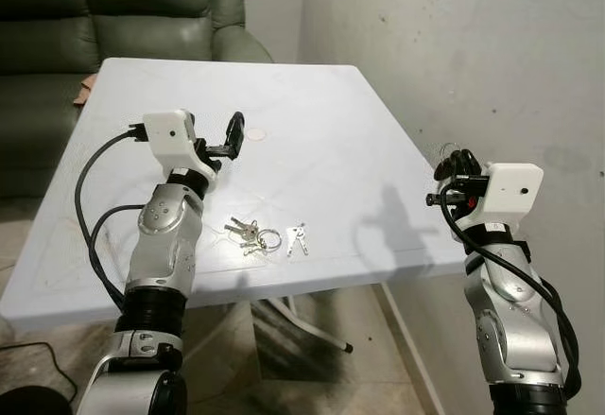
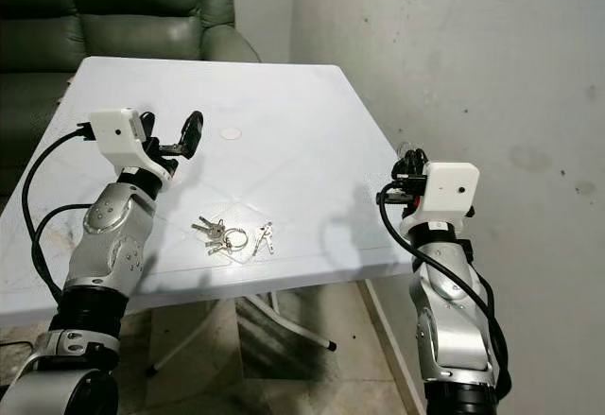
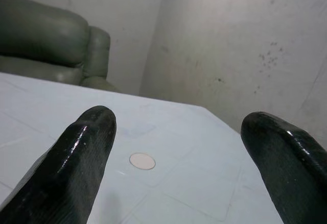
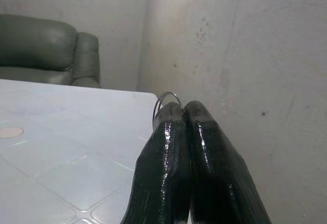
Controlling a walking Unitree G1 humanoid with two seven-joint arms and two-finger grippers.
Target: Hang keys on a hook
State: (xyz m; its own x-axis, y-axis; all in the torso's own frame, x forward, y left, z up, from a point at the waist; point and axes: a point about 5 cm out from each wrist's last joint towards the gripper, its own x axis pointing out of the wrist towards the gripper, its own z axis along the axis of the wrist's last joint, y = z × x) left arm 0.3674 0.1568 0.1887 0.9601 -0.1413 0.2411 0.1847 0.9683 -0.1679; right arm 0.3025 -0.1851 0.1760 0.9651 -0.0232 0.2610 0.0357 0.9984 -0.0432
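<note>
The right gripper's [image 4: 185,113] closed fingers are hiding most of a thin metal ring [image 4: 167,99]; whether keys are hanging from it is unclear. The green armchair [image 1: 113,18] is running off the far left edge.

Both arms are built of rounded silver segments with small dark screws, joined by black rings at the joints. Nearest the white table [image 1: 312,131], each arm ends in a boxy white camera block with one small dark lens hole in its face. Thick black cables loop out from the back of each block and run down along the silver casing. The left gripper [image 1: 233,137] has two long, glossy black fingers with blunt, rounded tips. The right gripper [image 1: 459,164] has matching shiny black fingers and a small red part behind them.
</note>
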